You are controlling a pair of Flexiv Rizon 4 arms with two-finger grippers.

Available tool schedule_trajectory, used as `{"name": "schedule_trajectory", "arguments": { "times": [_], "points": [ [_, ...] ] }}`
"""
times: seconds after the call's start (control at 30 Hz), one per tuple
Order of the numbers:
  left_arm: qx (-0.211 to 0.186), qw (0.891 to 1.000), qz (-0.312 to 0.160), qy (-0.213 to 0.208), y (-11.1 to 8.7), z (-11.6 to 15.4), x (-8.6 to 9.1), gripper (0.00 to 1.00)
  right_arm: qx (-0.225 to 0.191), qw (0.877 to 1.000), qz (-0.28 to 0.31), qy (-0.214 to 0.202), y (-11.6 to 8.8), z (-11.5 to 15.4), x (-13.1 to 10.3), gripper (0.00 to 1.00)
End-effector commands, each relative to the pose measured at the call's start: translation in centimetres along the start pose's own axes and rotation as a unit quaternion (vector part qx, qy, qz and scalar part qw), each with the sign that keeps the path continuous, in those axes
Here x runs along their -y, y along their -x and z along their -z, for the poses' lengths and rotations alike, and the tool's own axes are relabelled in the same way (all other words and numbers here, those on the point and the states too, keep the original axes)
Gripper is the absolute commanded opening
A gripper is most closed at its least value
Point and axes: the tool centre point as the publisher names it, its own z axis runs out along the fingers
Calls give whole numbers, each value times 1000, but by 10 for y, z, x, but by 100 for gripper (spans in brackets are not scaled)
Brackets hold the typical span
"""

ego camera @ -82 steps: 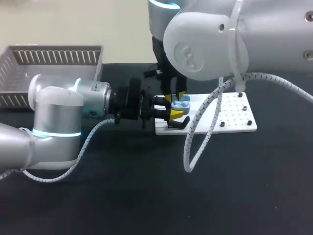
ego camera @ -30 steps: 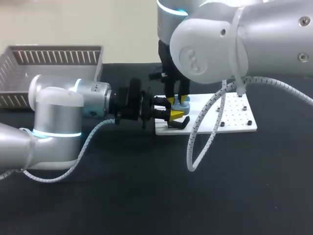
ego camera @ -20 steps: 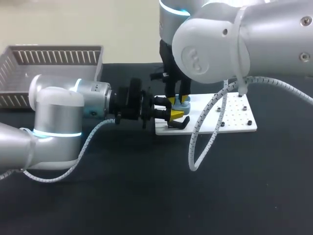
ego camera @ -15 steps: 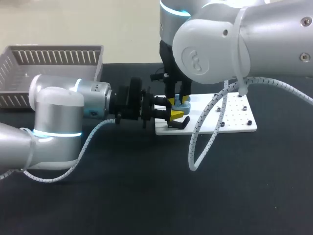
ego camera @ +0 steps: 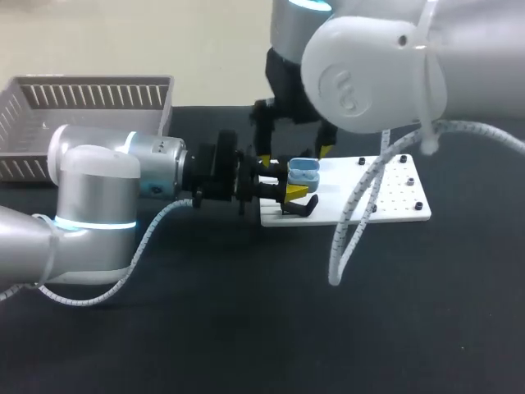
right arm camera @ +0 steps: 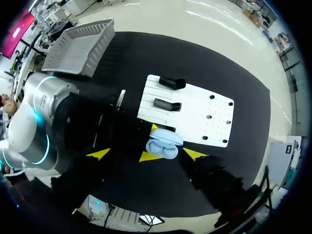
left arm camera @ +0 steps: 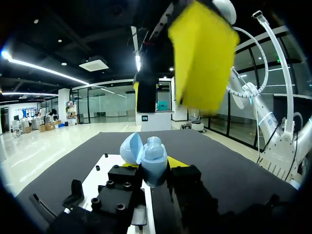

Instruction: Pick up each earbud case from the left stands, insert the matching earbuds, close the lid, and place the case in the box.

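Note:
A light-blue earbud case [ego camera: 304, 172] is held over the left end of the white stand plate [ego camera: 385, 197], with my left gripper [ego camera: 286, 183] shut on it from the side. In the left wrist view the case [left arm camera: 152, 158] sits between the left gripper's [left arm camera: 152, 170] fingers with its lid tipped open. My right gripper [ego camera: 295, 156] hangs open just above the case and touches nothing. Looking down in the right wrist view, the case [right arm camera: 163, 145] lies under the wide-spread right gripper [right arm camera: 146, 154]. One right fingertip [left arm camera: 202, 58] looms above the case.
Two black stands [right arm camera: 172, 83] [right arm camera: 165, 105] sit on the plate's left part. A grey slatted basket [ego camera: 90, 107] stands at the back left. The right arm's white cable [ego camera: 353, 222] loops down in front of the plate. Black tabletop stretches in front.
My right gripper, earlier nearly closed down at the case, has opened wide and lifted off it. The left gripper and the case have not moved.

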Motion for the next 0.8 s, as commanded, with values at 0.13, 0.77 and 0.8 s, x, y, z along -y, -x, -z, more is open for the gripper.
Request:
{"name": "schedule_trajectory", "arguments": {
  "times": [0.13, 0.77, 0.8],
  "points": [
    [0, 1000, -1, 3, 0, 0, 1, 0, 59, 996, -67, -24, 5, 12, 25, 100],
    [0, 1000, -1, 3, 0, 0, 1, 0, 67, 987, -133, -59, 49, -12, 81, 100],
    [0, 1000, -1, 3, 0, 0, 1, 0, 64, 987, -134, -59, 49, -15, 82, 100]
  ]
}}
